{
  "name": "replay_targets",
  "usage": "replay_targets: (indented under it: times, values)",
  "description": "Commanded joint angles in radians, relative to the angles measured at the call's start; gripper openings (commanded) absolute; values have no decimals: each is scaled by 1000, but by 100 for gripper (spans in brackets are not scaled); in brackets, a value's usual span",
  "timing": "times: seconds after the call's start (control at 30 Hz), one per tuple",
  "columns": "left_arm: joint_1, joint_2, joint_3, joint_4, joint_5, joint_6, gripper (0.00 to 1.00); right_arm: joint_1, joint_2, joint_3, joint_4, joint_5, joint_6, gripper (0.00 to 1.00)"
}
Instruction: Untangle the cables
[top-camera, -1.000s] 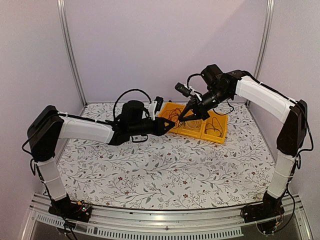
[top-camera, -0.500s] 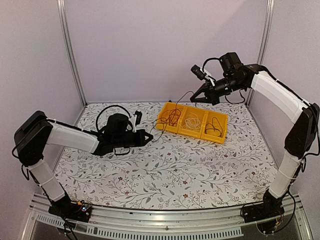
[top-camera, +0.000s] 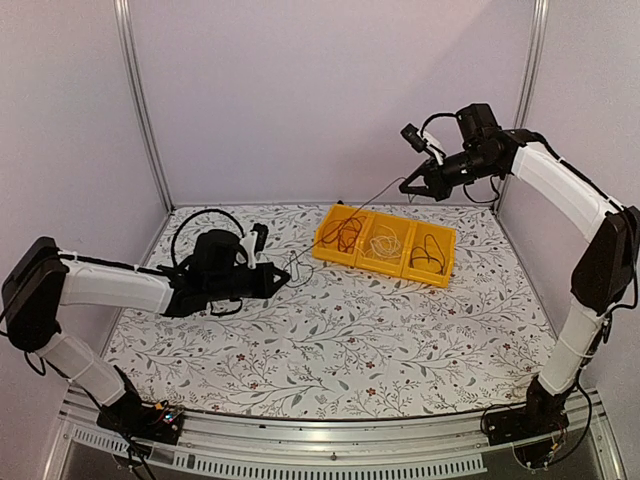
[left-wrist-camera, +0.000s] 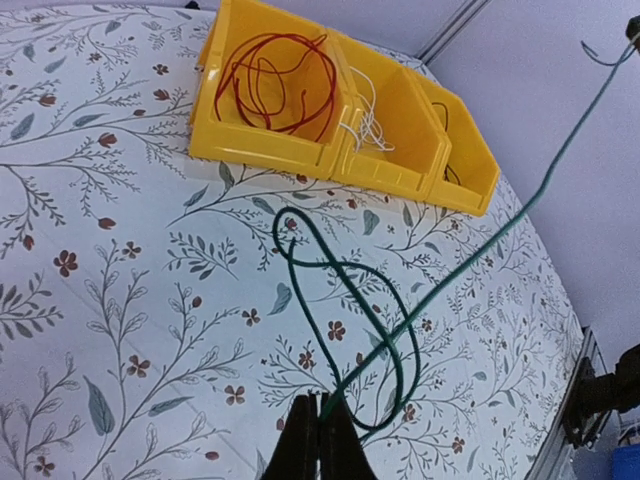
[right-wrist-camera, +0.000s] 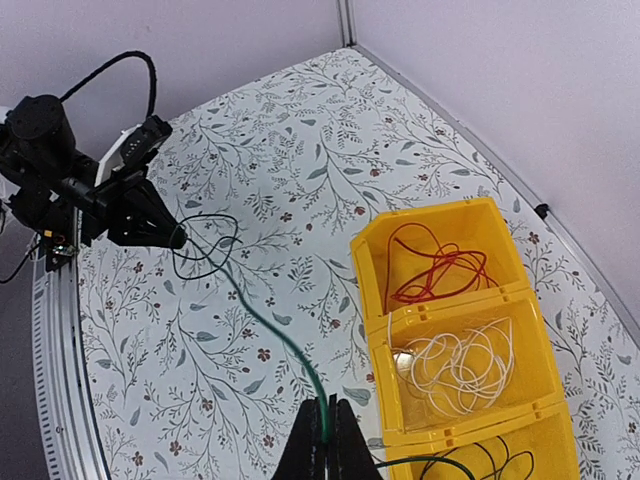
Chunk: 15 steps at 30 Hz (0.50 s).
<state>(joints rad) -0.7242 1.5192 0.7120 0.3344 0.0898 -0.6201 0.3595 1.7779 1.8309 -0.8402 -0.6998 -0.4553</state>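
Green cable (left-wrist-camera: 500, 235) drawn longer than before: left claw (top-camera: 283, 281) pulled further left, right claw (top-camera: 408, 190) raised higher, both clenched on it. Looping near left claw clearest in wrist views.

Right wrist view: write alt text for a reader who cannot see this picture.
The right gripper, shut, holds a dark green cable that stretches across the floral table to the left gripper, looping near it. A yellow tray holds a red cable, a white cable and a dark cable, one per compartment.

Probably a lab: plain booth walls (top-camera: 330, 100), aluminium frame (top-camera: 142, 100).
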Motion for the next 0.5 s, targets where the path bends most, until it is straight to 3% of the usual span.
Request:
replay_targets:
  times: [0.0,0.2,0.37,0.47]
  values:
    - [7,-78,-44,-171,-76,92,0,-89,12,51,55,99,33,0]
    - [15,-100,-61,-292,-180,124,0,-170,18,64,104,164,93,0]
    - [16,-75,-29,-258,-126,144,0,-170,17,32,71,94,45,0]
    - [15,-56,1,-223,-43,173,0,-158,-10,-86,53,27,-11,0]
